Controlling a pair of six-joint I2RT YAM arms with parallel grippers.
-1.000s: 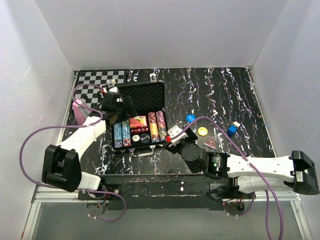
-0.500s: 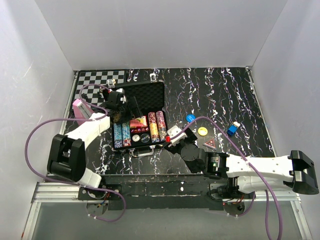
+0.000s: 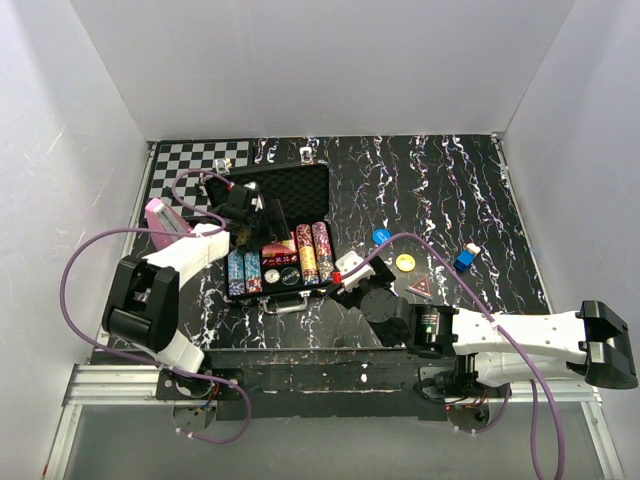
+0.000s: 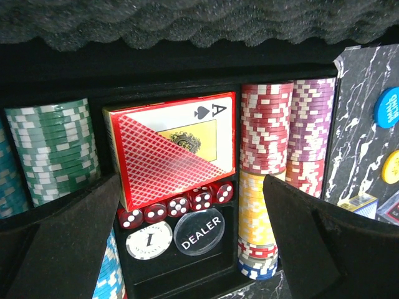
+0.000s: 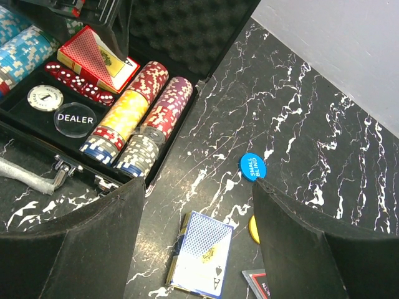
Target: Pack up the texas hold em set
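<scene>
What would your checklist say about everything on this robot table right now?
Surface: black marbled table.
Job's things: briefcase open, holding chip rows, red deck, dice and dealer button; blue deck, blue button and yellow button lie outside on the table.
Clutter: chessboard at the far left; blue cube on the right.
Grippers: left gripper open over the briefcase; right gripper open above the blue deck.
Cables: purple cables loop off both arms.
Surroundings: white walls.
</scene>
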